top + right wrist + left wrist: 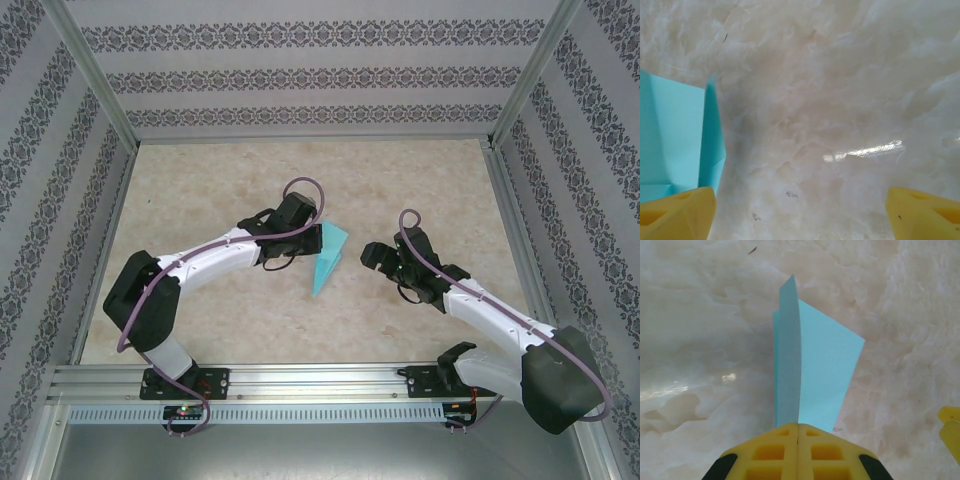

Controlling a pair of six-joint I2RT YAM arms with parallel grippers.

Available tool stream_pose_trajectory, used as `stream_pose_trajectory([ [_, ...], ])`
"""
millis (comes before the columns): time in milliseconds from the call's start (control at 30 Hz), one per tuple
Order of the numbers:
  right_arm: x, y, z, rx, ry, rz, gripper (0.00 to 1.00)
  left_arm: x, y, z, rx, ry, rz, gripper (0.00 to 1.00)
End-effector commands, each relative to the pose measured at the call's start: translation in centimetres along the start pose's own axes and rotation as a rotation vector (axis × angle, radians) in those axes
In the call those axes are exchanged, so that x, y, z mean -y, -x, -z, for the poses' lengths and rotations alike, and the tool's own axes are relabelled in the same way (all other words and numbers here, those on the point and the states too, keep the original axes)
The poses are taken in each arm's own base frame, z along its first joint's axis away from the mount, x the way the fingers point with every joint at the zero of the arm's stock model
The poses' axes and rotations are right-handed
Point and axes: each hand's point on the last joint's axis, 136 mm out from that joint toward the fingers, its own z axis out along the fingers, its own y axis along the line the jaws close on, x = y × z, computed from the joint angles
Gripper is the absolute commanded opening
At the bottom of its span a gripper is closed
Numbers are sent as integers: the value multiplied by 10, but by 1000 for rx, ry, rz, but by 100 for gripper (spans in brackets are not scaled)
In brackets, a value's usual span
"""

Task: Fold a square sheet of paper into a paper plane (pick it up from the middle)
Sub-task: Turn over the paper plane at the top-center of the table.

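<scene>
The beige marbled counter (pixel 300 180) has the light-blue paper plane (pixel 329 259) near its middle, between the two grippers. The paper is folded along a centre crease and has one sharp point. The left gripper (pixel 798 428) is clenched on its folded edge. The right gripper (pixel 376 258) is just beside it, with jaws wide apart and grasping nothing.
</scene>
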Motion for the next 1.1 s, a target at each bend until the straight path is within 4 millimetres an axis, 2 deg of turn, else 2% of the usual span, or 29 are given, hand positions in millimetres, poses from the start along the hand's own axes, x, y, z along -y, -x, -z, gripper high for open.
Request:
stream_pose_trajectory([
  [0,-15,-1,-2,-7,87,-29,85,14,12,-7,33,-111,28,0],
  [133,-34,-4,-7,-19,132,-11,79,8,13,-9,41,-127,40,0],
  [233,-52,-7,-13,-34,182,14,69,2,9,-15,31,-167,72,0],
  [333,-73,-14,-22,-74,248,32,55,-11,3,-23,22,-177,103,0],
  [500,-100,-28,-38,-146,299,77,43,-31,-2,-30,21,-200,159,0],
  [667,-115,-39,-58,-205,284,107,38,-47,-10,-35,7,-189,183,0],
  [833,-111,-43,-77,-232,230,109,38,-63,-14,-36,6,-160,208,0],
  [1067,-115,-48,-84,-249,214,134,43,-79,-19,-33,18,-132,233,0],
])
